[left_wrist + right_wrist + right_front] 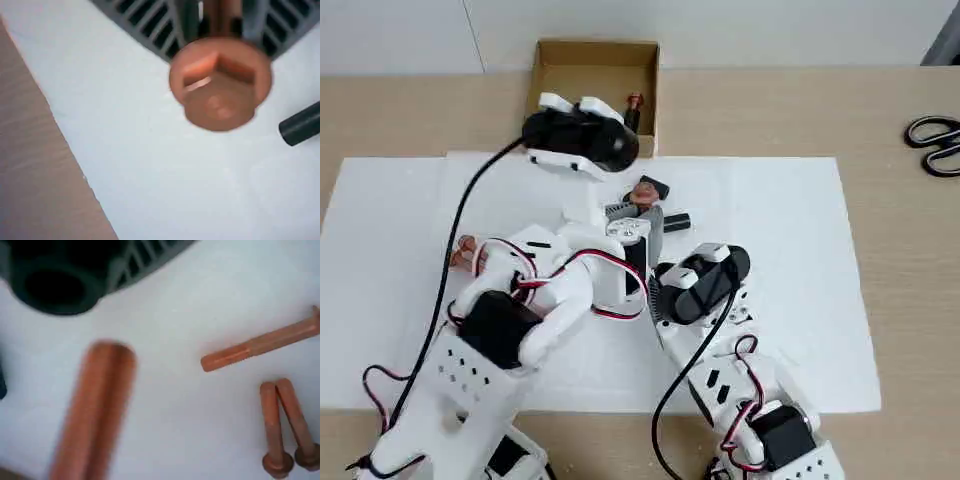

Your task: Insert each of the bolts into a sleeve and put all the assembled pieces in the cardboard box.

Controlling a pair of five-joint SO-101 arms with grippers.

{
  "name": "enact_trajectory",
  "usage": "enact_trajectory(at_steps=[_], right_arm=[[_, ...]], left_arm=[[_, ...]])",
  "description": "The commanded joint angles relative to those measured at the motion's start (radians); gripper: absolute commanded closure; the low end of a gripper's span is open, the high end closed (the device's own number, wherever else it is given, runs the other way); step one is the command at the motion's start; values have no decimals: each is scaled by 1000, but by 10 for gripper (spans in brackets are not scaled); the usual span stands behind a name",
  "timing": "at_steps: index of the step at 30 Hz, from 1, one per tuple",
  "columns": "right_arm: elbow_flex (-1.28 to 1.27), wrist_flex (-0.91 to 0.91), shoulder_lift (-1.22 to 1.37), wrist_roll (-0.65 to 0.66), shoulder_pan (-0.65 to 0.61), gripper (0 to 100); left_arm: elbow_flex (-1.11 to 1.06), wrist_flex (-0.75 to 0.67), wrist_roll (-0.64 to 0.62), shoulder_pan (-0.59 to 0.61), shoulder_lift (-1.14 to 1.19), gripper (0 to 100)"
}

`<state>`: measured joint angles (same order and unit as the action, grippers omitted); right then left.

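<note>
Pale wood is forming the tabletop (880, 100), and the cardboard box (582, 78) is standing at its far edge. A white paper sheet (790, 260) is lying just in front of the box, on the arms' side. Inside the box, against its right wall, an assembled piece (634, 108) is lying, a copper bolt seated in a black sleeve. Just in front of the box's right corner, the left arm (510, 320) is holding its left jaws over the sheet. They are gripping a copper bolt (220, 85) by the shaft, with its hexagonal head pointing toward the wrist camera. Right beside them, a little farther from the box, the right arm (760, 400) is holding its right jaws, which are gripping a black sleeve (55, 282) whose open bore is facing that arm's camera. A blurred copper shaft (97, 410) is crossing close to the right wrist lens; it is probably the gripped bolt, though the blur is making that hard to confirm. Well away from the box, toward its front left, a pair of loose bolts (280, 430) is lying side by side on the sheet, with a single bolt (260, 347) lying near them at an angle. Far to the box's right, scissors (935, 145) are resting on bare wood.
</note>
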<state>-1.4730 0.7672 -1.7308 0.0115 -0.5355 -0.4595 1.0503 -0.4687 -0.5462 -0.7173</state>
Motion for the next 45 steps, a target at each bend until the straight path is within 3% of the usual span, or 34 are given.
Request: enact_trajectory(at_steps=[1, 9, 37, 45], right_arm=[[9, -27, -19, -14, -4, 995], [8, -27, -19, -14, -4, 995], [11, -27, -21, -55, -39, 995], [11, -27, -21, -51, -42, 995]], left_arm=[[-62, -107, -5, -8, -72, 994], [-344, -325, -5, -8, -241, 994], [-367, -325, -48, -29, -249, 994], [-360, -244, -44, -28, -249, 994]])
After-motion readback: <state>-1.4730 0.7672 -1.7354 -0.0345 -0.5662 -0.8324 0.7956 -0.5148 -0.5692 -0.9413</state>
